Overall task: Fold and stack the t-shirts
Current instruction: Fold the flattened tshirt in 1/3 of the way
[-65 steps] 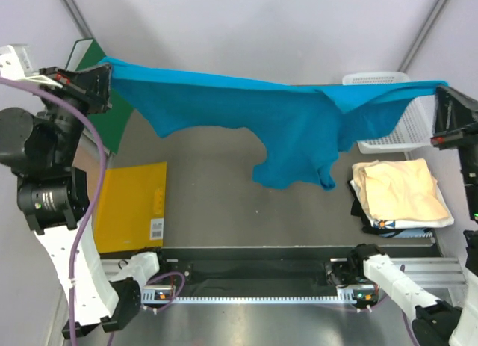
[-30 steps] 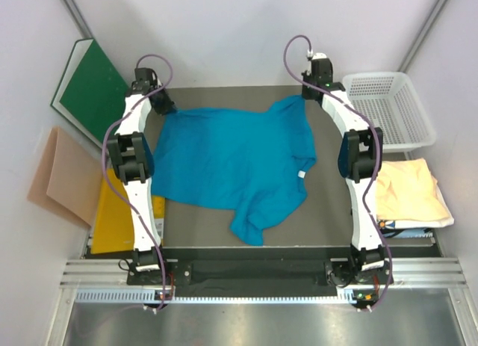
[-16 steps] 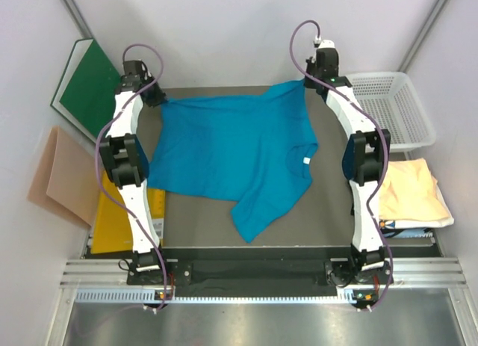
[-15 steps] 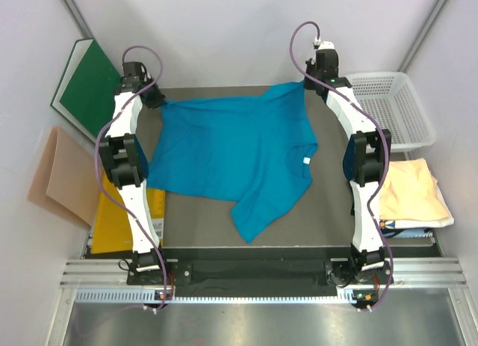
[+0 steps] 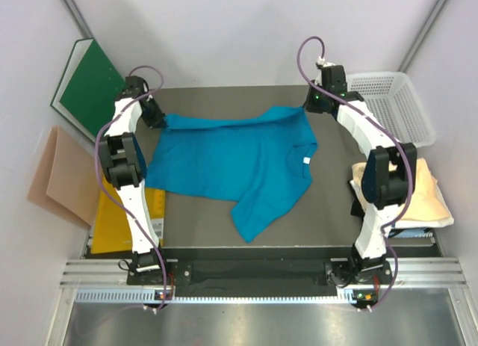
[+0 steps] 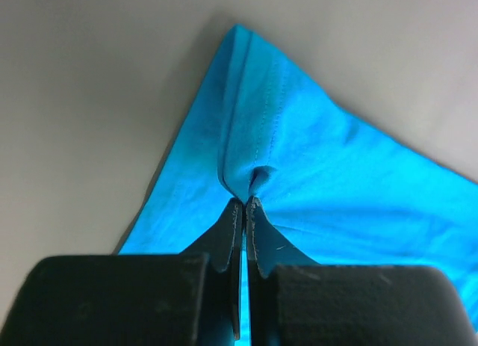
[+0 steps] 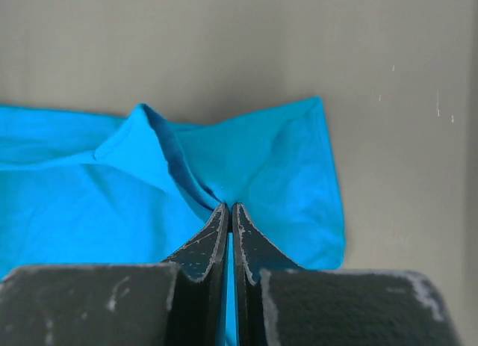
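Teal t-shirt (image 5: 231,155) lies spread on the tabletop (image 5: 196,220), left of the white basket (image 5: 388,110), with one lobe, probably a sleeve, trailing toward the near side. Collar and label sit on the basket side of the cloth. Cream t-shirt (image 5: 407,189) is folded and lies just nearward of the basket. Left hand (image 6: 244,204) is pinched tight on a stitched hem corner at the end of the far edge most distant from the basket. Right hand (image 7: 228,208) is clamped on the other far corner, just beside the basket's left wall. Whether that corner is sleeve or shoulder I cannot tell from the wrist view. The far edge runs fairly straight between the two hands, and cloth puckers at each pinch. Step in hand, as I read it: laying out and flattening the teal shirt; no fold made yet. The next move likely calls for setting both corners down level, keeping the edge taut, then letting go and regrasping for the first fold.
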Available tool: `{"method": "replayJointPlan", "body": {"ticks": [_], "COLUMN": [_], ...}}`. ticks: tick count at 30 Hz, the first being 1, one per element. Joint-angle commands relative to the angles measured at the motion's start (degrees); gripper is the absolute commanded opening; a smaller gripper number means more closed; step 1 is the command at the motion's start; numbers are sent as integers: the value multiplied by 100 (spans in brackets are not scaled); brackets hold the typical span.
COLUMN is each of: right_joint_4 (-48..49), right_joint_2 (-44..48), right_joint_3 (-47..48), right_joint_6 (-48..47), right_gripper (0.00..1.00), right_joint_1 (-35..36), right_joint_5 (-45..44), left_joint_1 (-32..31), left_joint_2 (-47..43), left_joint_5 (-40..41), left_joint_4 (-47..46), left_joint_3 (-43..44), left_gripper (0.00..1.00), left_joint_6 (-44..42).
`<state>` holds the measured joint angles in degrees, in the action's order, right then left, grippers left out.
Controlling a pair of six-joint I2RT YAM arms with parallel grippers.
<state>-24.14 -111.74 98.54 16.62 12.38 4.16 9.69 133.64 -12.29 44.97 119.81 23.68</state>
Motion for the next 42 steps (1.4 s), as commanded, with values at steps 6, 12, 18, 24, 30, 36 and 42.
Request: {"method": "replayJointPlan", "body": {"ticks": [6,12,18,24,30,36,42], "right_joint_4": [-758,-1374,-2173,-2219,-1499,-786,-346], "right_joint_2": [1523,2121,2517,2727,2194,1201,567], "right_joint_3": [-1063,-2038,-3094,-3158,-2744,-2621,-2191], "right_joint_6": [61,227,596,658,684,764,694], "right_gripper": [0,0,2,71,76,75,74], "right_joint_1": [361,695,924,933,828,731,739], "right_joint_5": [339,436,419,-265,-750,-838,-1286], "left_joint_1": [41,50,50,50,50,50,50], "left_joint_2": [-111,-49,-356,-497,-401,-155,135], "left_joint_5": [412,368,869,940,904,843,712], "left_joint_4": [556,829,909,768,724,575,320], "left_joint_3": [-45,-19,-291,-362,-274,-28,297], "left_gripper": [0,24,99,99,99,99,99], "left_joint_6": [-101,-153,-197,-224,-215,-180,-171]}}
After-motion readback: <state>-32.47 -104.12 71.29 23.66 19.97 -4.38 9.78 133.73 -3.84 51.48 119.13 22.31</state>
